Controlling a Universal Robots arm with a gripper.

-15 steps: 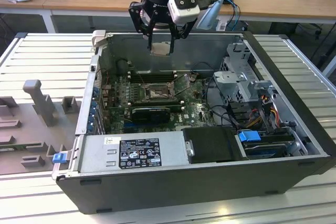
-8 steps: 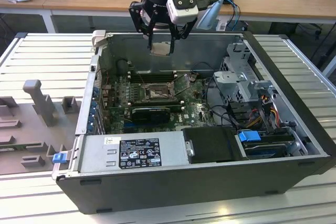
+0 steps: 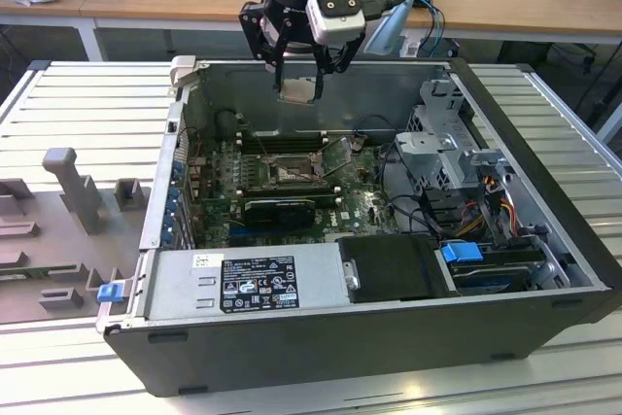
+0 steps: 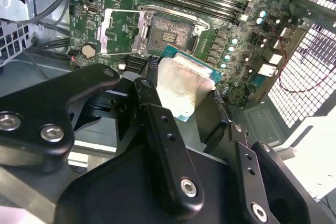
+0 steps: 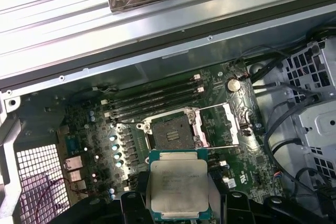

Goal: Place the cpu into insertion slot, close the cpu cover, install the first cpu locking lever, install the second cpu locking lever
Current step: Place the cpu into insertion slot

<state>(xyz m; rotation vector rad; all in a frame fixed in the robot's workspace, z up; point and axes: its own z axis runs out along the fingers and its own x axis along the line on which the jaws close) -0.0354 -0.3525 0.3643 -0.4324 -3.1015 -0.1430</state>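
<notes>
Ribbed grey metal table [image 3: 68,94] carries your open dark computer case [image 3: 311,347], wooden desks [image 3: 544,7] behind. Your black gripper [image 3: 299,83] clamps the pale silvery square cpu [image 5: 177,187] above its interior.

Silvery cpu [image 5: 178,188] aloft above bare insertion slot [image 5: 172,132], cpu cover [image 5: 232,124] open

A pale silvery-grey is shown by the flat square metal cpu [image 5: 178,187], edged in what appears teal-green. The square insertion slot [image 5: 173,131] is seen dark-centred and silver-rimmed, on a green circuit board [image 5: 86,118].
</notes>
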